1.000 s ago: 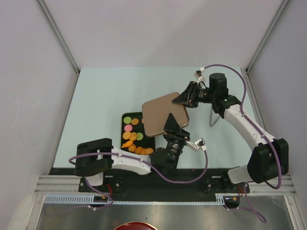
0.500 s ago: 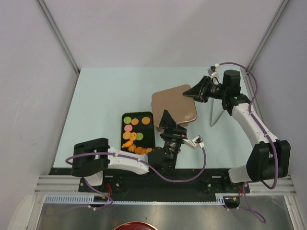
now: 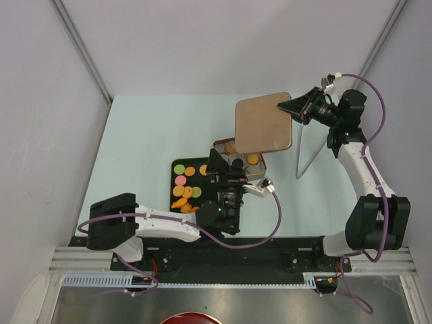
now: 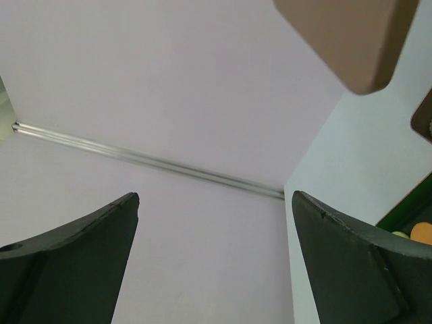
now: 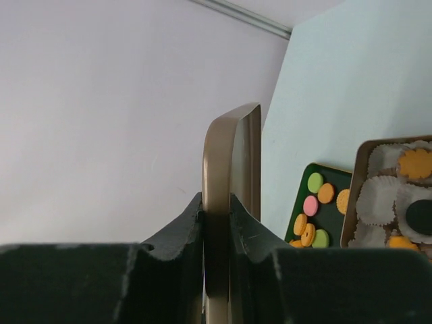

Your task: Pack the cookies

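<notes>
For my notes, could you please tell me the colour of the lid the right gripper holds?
Plain brown lid; clearest in the top external view.

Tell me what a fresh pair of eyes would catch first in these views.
The brown lid, pinched by its rim in the right claw, hangs in the air over the far right of the table. Below and nearer, the box sits uncovered, with white paper cups and a few cookies inside. Left of it, a dark tray holds orange, green and pink cookies.
</notes>
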